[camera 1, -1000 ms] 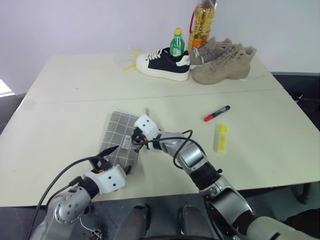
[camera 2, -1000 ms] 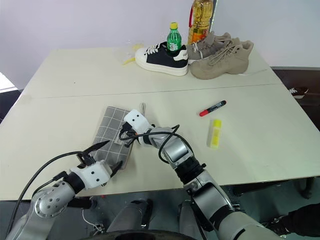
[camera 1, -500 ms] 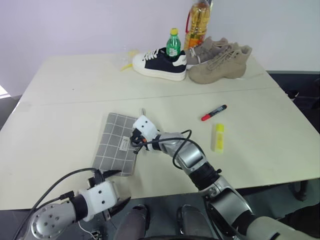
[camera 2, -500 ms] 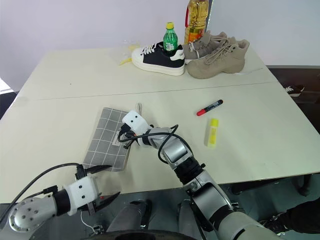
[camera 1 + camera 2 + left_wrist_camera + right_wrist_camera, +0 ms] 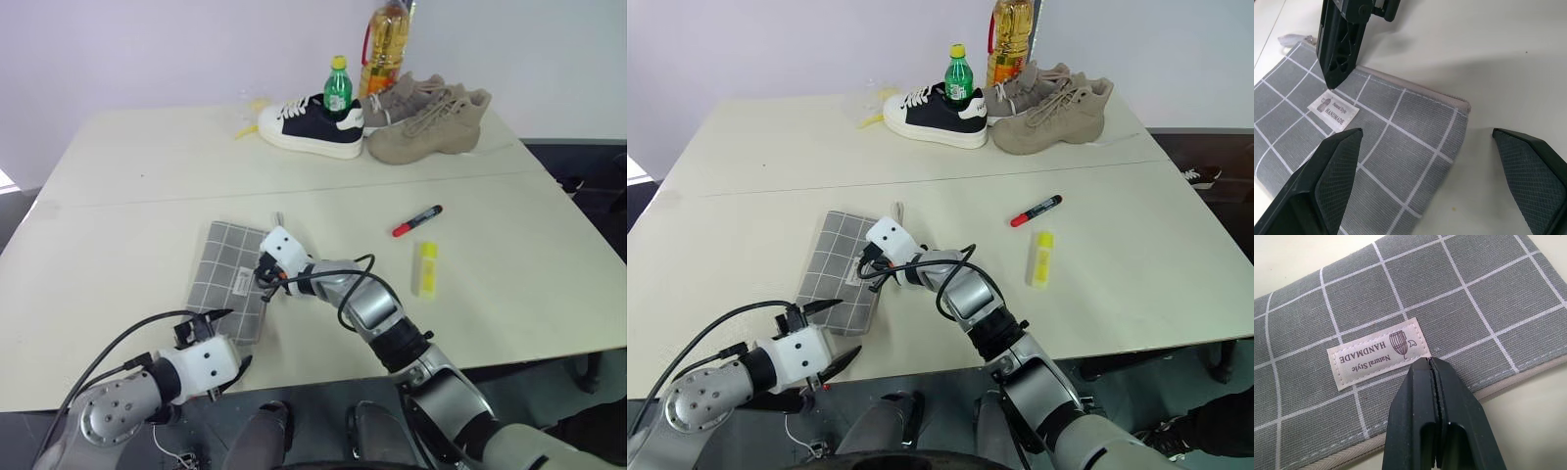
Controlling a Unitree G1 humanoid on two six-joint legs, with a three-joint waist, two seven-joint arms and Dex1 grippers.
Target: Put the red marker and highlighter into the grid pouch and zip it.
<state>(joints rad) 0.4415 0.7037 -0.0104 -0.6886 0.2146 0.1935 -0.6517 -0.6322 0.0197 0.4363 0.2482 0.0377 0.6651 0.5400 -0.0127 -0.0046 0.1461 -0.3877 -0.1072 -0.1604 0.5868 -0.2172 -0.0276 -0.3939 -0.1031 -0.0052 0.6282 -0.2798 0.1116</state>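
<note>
The pouch lies flat and zipped near the table's front edge; the marker and highlighter lie well apart from it to the right, both outside. The right gripper, its 2 fingers pressed together, pins the fabric beside the white label, while the left gripper hangs spread wide over the near corner. To open it well, I judge the left should grip the pouch's near end while the right goes for the zipper pull at the far end, not the fabric.

Shoes and bottles crowd the table.
</note>
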